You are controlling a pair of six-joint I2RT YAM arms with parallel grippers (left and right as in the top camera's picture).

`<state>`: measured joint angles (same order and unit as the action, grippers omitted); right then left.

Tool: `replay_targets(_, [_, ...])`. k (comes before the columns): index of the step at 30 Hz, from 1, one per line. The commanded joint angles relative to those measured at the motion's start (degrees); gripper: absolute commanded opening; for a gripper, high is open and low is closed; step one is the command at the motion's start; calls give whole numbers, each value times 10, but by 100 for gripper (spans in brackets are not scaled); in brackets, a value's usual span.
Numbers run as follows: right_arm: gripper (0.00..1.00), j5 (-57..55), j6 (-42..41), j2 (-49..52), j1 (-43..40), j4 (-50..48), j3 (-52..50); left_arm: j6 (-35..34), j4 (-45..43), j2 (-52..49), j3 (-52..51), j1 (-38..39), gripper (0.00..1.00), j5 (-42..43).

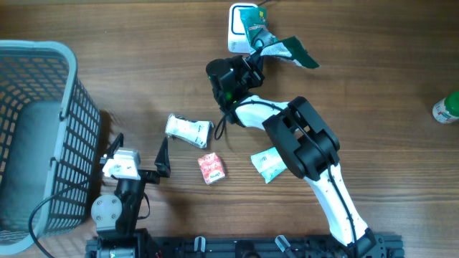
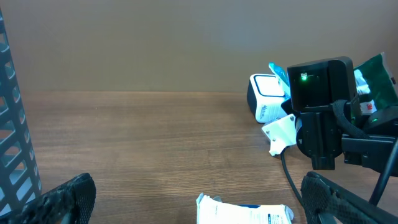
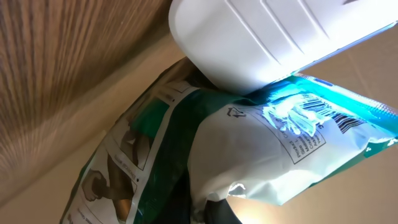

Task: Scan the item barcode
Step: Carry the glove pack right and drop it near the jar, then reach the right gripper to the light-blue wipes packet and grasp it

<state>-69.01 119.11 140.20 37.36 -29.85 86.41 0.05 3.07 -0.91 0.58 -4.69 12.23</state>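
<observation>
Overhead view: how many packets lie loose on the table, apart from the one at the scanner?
3: a white packet centre, a red packet below it, a white-green packet partly under the right arm. More may hide in the basket.

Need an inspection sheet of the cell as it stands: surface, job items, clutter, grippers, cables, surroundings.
Surface: wooden table, no spills seen.
Job's things: green packet held at the white scanner; barcode lit in the right wrist view.
Clutter: white packet, red packet, white-green sachet, green bottle at the right edge, grey basket on the left.
Grippers: left gripper open, empty; right gripper shut on green packet.
Cables: black cable loops beside the basket; second cable by the right wrist.
Surroundings: plain beige-grey wall behind the table.
</observation>
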Motion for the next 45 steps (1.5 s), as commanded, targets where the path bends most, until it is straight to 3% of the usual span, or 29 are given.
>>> replay_targets(1, [4,45,22,42,7,16,-12,-5,2,1,-2,-5,100,-1])
replay_targets(5, [4,39,17,29,7,11,-12,-5,2,1,-2,-5,100,-1])
replay_targets(8, [4,43,-58,-31,4,12,-12,-5,2,1,-2,-5,100,-1])
replay_targets(14, [4,-32,-315,-229,-43,13,-12,-5,2,1,-2,-5,100,-1])
replay_targets(17, [4,-31,-528,-319,-132,169,-12,-5,2,1,-2,-5,100,-1])
replay_targets(19, [4,42,-729,-349,-205,370,-12,-5,2,1,-2,-5,100,-1])
replay_targets(21, [4,189,-917,-358,-272,534,-12,-5,2,1,-2,-5,100,-1])
replay_targets(22, [4,322,-998,-357,-320,601,-12,-5,2,1,-2,-5,100,-1])
replay_targets(24, [4,597,-1127,-348,-423,634,-14,-5,2,1,-2,-5,100,-1])
replay_targets(26, [4,645,-1230,-335,-492,634,-14,-5,2,1,-2,-5,100,-1])
replay_targets(30, [4,582,-1276,-299,-602,633,-14,-5,2,1,-2,-5,100,-1])
replay_targets(31, [31,604,-1299,-303,-624,629,-10,-5,2,1,-2,-5,100,-1])
replay_targets(32, [71,619,-1298,-308,-629,631,-5,-5,2,1,-2,-5,100,-1])
replay_targets(33, [100,634,-1298,-319,-633,641,5,-5,2,1,-2,-5,100,-1])
replay_targets(35, [100,639,-1300,-360,-625,682,40,-5,2,1,-2,-5,100,-1])
replay_targets(37, [100,645,-1361,-424,-601,771,75,-5,2,1,-2,-5,100,-1])
replay_targets(39, [100,740,-1413,-484,-570,880,76,-5,2,1,-2,-5,100,-1])
replay_targets(41, [99,820,-1459,-529,-521,1007,54,-5,2,1,-2,-5,100,-1])
replay_targets(43, [99,798,-1493,-572,-483,1039,15,-5,2,1,-2,-5,100,-1])
replay_targets(45, [99,776,-1526,-679,-443,1059,-37,-5,2,1,-2,-5,100,-1])
